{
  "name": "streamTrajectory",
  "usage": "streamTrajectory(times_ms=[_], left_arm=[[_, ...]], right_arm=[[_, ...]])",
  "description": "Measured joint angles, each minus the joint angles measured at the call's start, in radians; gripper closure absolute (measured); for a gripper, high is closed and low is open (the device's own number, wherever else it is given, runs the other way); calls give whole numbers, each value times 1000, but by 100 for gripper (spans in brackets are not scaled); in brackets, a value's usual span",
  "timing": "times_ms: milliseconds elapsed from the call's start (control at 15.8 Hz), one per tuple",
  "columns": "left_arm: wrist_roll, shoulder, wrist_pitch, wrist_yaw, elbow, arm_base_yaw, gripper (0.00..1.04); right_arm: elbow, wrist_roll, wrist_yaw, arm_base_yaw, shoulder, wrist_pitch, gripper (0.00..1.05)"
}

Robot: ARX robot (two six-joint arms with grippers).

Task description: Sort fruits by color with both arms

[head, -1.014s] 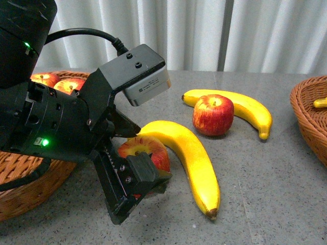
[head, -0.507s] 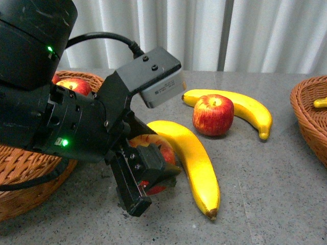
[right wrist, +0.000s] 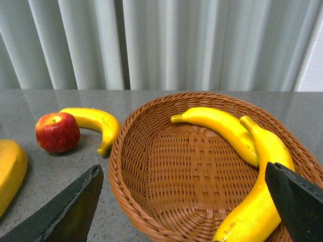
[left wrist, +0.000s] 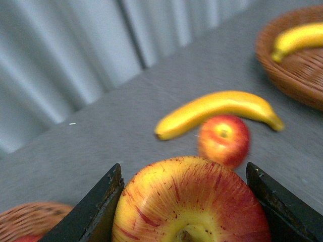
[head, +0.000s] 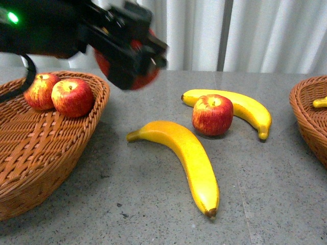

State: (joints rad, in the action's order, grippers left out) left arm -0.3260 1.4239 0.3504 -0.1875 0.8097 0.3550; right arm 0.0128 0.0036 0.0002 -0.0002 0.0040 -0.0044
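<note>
My left tool (head: 134,57) is clamped on a red apple (left wrist: 189,201) and holds it in the air above the table (head: 265,194), beside the far rim of the left basket (head: 99,99). In the front view both are smeared by blur. Only red patches of the apple show around the dark tool, and my arm is cut off at the top and left edges. The left wrist view is clearer: my two black fingers (left wrist: 96,212) press the apple's sides, its yellow-streaked top faces the camera, and its lower part runs out of frame.

A pair of apples (head: 69,97) lies touching at the far end of the left basket. On the table a loose apple (head: 212,114) sits just in front of the far banana (head: 248,108) and hides its middle. The near banana (head: 186,153) lies alone, close to me.

My right tool (right wrist: 182,194) does not show in the front view. In its own view the jaws stand wide apart with nothing between them, and only the inner edges of the fingers show at the bottom corners. It faces the right basket (right wrist: 126,151), where two bananas (right wrist: 217,126) lie touching. One finger covers part of the middle of the nearer one. From the front this basket is cut off at the right edge, with only one yellow tip visible.
</note>
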Motion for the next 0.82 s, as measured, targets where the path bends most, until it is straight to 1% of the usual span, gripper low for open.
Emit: streamTrajectory(times_ms=[63,127,190,317,444,570,697,760,824], left_arm=[[27,-19,23,39,-10,-23,40],[38,-25,28,53,-13,-31,40],[63,-41,39,98,-20,-59,40],[97,-54,49,141,-29,-89,40],[150,-66,43,198,-38,-146,40],[249,-67,33,230,-53,-220,40],[383,-43,26,262,-86,-317,40],[447,-20,34,256,-111,-360,40],[485,1,47,243,-135,-382,40]], right_arm=[[0,0,0,0,0,0,6],[0,0,0,0,0,0,6],[0,0,0,0,0,0,6],[0,0,0,0,0,0,6],[0,0,0,0,0,0,6],[0,0,0,0,0,0,6],[0,0,0,0,0,0,6],[0,0,0,0,0,0,6],[0,0,0,0,0,0,6]])
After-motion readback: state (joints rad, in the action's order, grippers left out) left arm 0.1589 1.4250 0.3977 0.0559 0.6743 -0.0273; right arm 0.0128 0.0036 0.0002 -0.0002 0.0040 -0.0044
